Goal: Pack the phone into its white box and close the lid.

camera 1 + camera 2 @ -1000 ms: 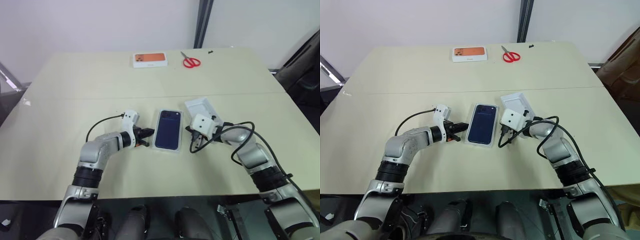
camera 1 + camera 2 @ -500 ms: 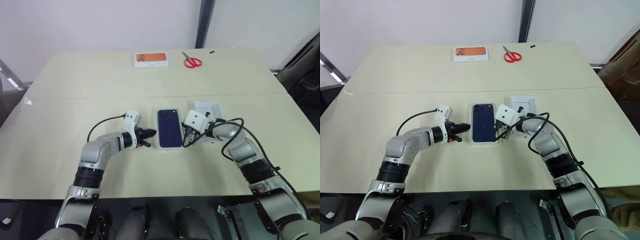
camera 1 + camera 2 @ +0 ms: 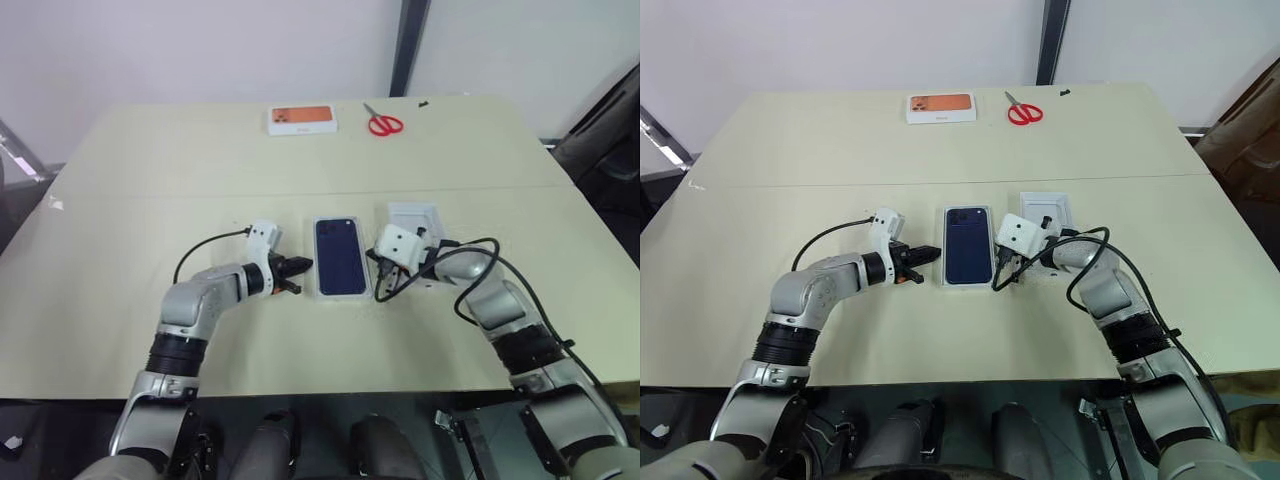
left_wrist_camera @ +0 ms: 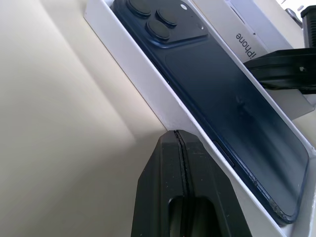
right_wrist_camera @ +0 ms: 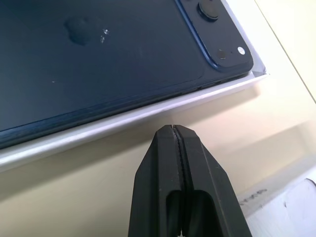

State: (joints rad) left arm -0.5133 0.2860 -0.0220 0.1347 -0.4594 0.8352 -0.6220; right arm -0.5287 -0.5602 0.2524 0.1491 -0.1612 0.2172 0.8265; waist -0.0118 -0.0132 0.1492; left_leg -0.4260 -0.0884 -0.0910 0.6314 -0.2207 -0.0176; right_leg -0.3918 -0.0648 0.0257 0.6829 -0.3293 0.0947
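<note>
Flanking the white box (image 3: 341,259) from both long sides, each tool sits with its fingers pressed together and nothing between them: the left tool (image 3: 296,274) near the box's 9 o'clock edge, the right tool (image 3: 1002,262) just beside its 3 o'clock edge. Shut tips like these look meant for nudging or squaring the box, not for grasping. Within the box, the phone (image 4: 217,84) lies flat, back up, with its camera cluster toward 12 o'clock, so the packing step seems done. At 3 o'clock of the box, behind the right tool, lies the lid (image 3: 415,219), white inside up on the worktop (image 3: 150,210); it is still off. Far out at 12 o'clock rest an orange-printed box (image 3: 301,119) and red scissors (image 3: 382,123), well apart from the work.
</note>
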